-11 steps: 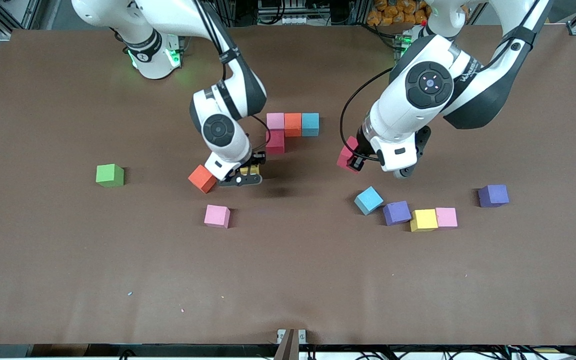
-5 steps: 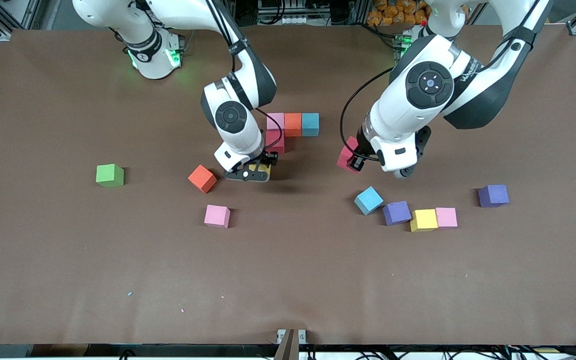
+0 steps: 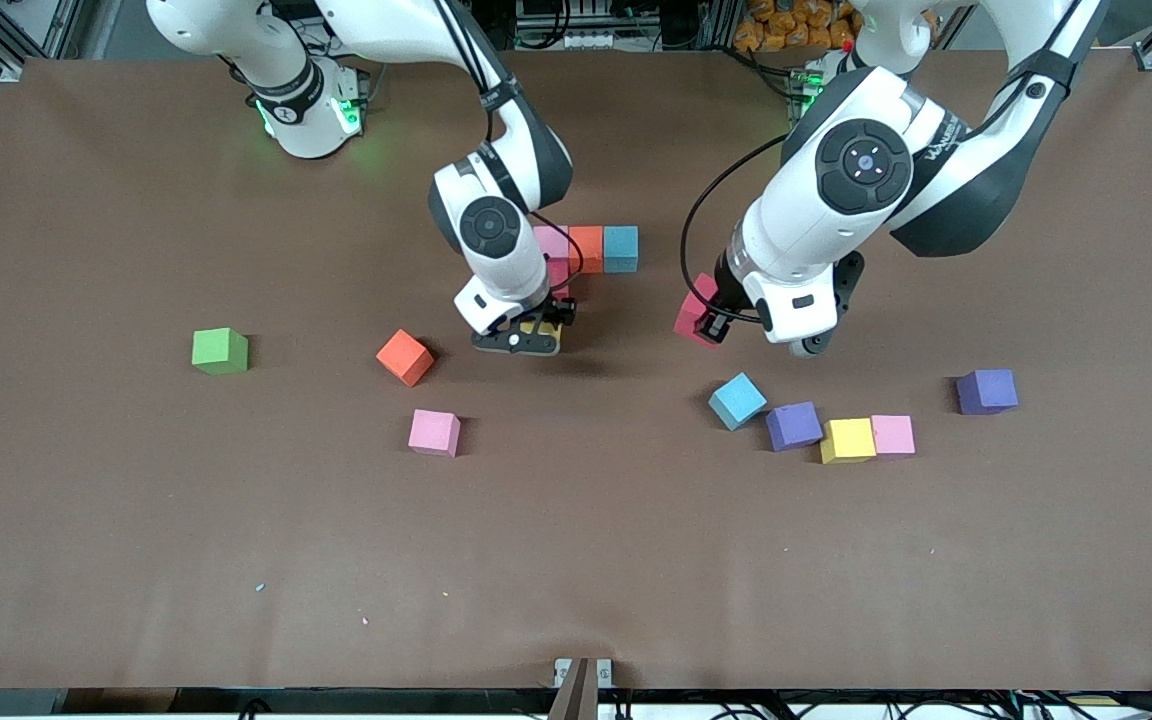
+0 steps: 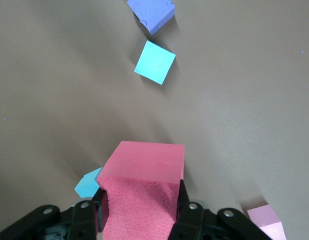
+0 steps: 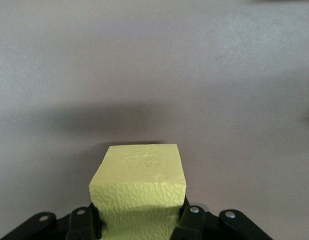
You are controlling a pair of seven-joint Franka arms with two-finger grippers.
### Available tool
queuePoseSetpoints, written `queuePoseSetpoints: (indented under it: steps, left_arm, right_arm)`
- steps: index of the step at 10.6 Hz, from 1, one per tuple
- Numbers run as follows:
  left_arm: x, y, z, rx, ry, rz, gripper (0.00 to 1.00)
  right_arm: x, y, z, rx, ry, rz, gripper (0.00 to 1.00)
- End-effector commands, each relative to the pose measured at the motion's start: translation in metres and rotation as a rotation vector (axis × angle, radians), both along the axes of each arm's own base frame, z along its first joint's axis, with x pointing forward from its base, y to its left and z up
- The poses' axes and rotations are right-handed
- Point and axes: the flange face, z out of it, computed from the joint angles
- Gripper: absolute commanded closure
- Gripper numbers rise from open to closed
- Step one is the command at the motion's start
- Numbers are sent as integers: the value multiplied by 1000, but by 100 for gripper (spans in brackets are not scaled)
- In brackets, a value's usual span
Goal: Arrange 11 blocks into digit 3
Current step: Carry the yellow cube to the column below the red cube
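Front view: the right gripper [image 3: 528,335] pinched a small yellow foam cube [image 3: 539,328] just beside the unfinished digit 3 [image 3: 586,250]. The left gripper [image 3: 711,322] pinched a dark red foam cube [image 3: 693,312] above the table.

Left wrist view: the red cube [image 4: 144,192] looked light and slightly compressible, best clamped on 2 flat faces.

Right wrist view: the yellow cube [image 5: 139,192] sat squarely between the jaws.
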Motion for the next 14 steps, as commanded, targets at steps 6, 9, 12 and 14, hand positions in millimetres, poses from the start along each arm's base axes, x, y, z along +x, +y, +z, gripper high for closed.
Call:
queuePoseSetpoints:
  steps: [6,9,12,14]
  left_arm:
    - [1,1,5,-17,18,-10,100]
    - [1,2,6,-17,16,-8,100]
    - [1,2,6,-18,17,-9,100]
    - [0,1,6,-18,17,-11,100]
  right_arm:
    - [-3,6,-18,1,-1,33,100]
    - [-10,12,-23,2,7,43,100]
    - [-11,12,-24,1,11,47,100]
    - [-12,12,-25,1,13,48,100]
